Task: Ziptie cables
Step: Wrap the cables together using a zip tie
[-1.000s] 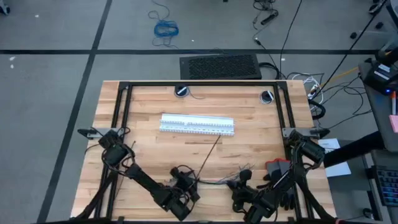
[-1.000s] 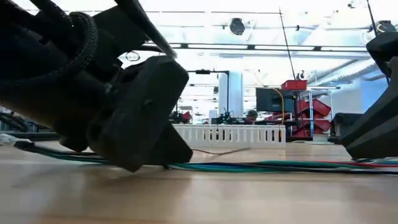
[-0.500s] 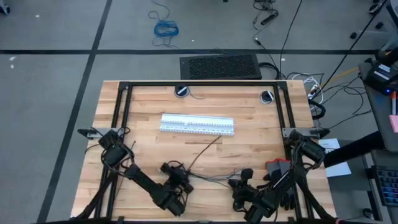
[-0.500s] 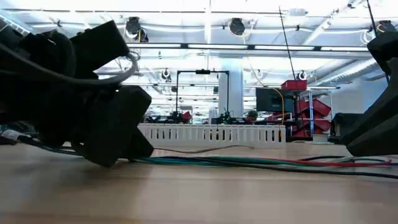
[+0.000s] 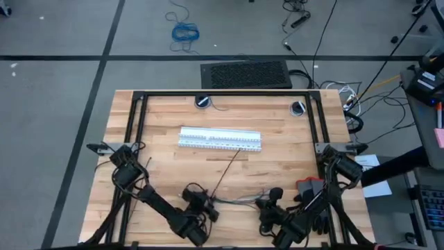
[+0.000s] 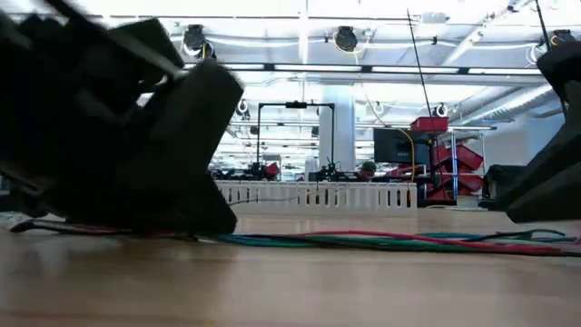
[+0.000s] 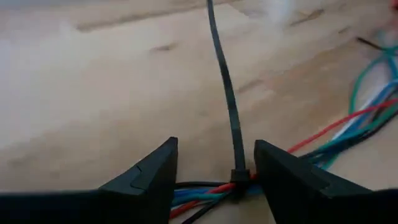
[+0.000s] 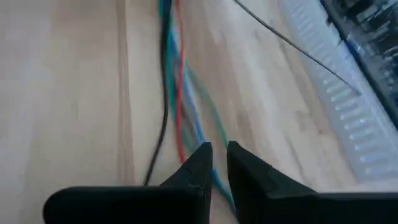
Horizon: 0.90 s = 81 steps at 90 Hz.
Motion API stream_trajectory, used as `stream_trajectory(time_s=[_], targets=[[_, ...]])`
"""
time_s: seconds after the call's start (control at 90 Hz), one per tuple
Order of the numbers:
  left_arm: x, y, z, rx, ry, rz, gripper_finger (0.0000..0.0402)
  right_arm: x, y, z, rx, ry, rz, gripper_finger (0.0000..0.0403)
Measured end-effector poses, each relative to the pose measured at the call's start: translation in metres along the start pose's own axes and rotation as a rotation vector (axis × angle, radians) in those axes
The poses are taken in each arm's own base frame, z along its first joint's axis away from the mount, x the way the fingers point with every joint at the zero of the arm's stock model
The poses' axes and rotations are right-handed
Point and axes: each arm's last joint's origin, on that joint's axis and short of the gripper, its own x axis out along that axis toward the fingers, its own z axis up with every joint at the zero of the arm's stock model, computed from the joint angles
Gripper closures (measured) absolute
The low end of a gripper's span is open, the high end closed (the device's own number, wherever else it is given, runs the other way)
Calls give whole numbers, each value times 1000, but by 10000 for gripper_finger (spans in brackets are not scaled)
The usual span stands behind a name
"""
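Both arms are working low at the near edge of the wooden tabletop (image 5: pixel 277 139), and the cables (image 5: pixel 239 200) are lying stretched between them as a thin bundle of red, green, blue and black strands. The left claw (image 7: pixel 214 180) is sitting right over one end of that bundle with its fingers spread apart, released, the strands passing across the gap between them. A ziptie (image 7: pixel 225 93) is wrapped around the bundle at that very spot, its small head resting on the wires between the fingers and its long dark tail running away across the wood. From above, that tail (image 5: pixel 225 172) is slanting up toward the white slotted strip (image 5: pixel 220 139), which is lying flat in the middle of the tabletop, well apart from the claws.

The right claw (image 8: pixel 219 163) is hovering over the other end of the cables, its two fingers nearly together but clear of the strands. At table height the bundle (image 6: pixel 381 242) is lying flat on the wood beside the dark bulk of the left arm.
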Motion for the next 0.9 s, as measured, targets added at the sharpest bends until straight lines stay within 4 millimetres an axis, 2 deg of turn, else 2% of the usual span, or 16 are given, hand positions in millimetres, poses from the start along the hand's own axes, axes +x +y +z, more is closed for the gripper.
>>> stream_trajectory(time_s=[0.189,0.411,0.611,0.722,0.856,0.9], targets=[[-10,-12,8,35,15,7,194,0,0,24,-51,-40,-21,365],[-14,1,20,167,-91,110,194,-5,0,42,-41,-92,-46,365],[-20,9,31,256,-114,167,194,-6,0,44,-51,-98,-52,365],[-27,16,51,295,-127,223,194,-4,-2,44,-86,-97,-71,365],[-52,30,95,233,-167,299,195,3,-11,44,-184,-110,-177,365],[-60,32,105,187,-170,285,195,6,-17,45,-201,-96,-205,365]])
